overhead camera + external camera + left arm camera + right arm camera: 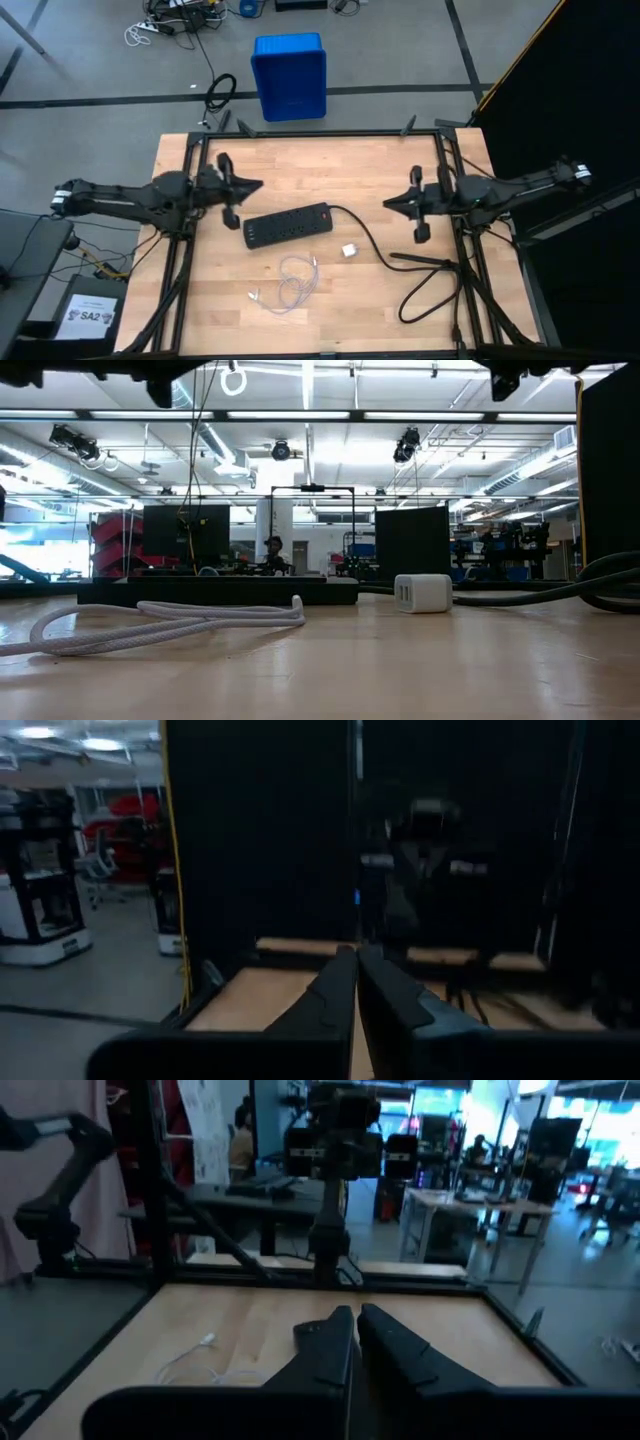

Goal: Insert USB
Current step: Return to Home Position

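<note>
Whitish USB (220,614) lies free, plugs indistinct; left end effector (257,185) and right end effector (388,203) each closed.

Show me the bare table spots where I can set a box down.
Bare: the far strip of table between the left claw and right claw, beyond the power strip; the near-left corner, left of the USB cable; the near edge between that cable and the black cord. Crowded: the middle, around strip, white adapter and cable.
</note>
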Controlling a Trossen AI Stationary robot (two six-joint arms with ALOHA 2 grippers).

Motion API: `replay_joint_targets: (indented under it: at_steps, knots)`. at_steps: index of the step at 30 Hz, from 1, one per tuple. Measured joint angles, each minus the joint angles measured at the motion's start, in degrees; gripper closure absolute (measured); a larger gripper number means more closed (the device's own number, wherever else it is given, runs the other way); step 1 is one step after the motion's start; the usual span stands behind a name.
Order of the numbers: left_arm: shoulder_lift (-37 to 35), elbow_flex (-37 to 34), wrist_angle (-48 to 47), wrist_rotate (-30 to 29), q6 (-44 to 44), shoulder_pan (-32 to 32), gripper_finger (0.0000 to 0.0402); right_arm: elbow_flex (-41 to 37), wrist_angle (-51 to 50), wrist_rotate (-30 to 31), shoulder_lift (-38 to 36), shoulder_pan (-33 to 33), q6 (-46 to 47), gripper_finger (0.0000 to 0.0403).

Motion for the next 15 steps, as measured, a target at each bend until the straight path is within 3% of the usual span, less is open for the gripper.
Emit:
replay_joint_targets:
  at_steps: [8, 15]
  knots:
    - [-10.35, -8.98, -0.61, 2.17, -3.75, 4.1, 0.0402, -3.28, -2.78, -0.02, -10.47, -0.45, -3.89, 0.0403]
    - [-19.7, -10.16, -6.07, 3.18, -2.93, 8.87, 0.0402, -3.72, -11.59, 0.01, -20.46, -2.98, -3.56, 0.0403]
